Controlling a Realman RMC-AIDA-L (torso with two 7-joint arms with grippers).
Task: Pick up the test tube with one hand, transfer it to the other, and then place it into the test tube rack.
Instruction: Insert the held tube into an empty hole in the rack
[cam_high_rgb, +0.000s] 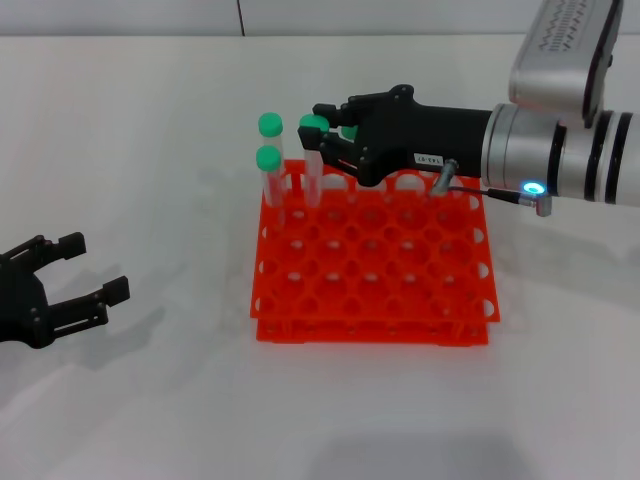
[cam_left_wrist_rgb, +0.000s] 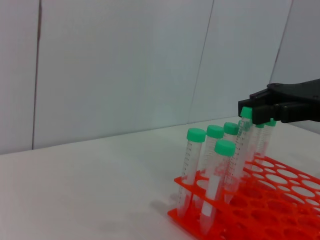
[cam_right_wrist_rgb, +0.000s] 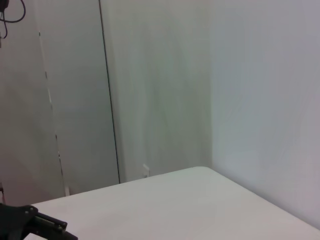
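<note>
Right end effector apparently clamped on test tube above rack, left end effector spread wide, parked above table.

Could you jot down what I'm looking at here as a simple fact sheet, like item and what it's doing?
Right gripper: over the rack's far left corner, shut on the test tube
Test tube: green cap, tilted, lower end at a rack hole
Left gripper: open, empty, low over the table to the rack's left
Test tube rack: orange-red, on the white table
Other tubes: green-capped, standing in the rack's far left holes
</note>
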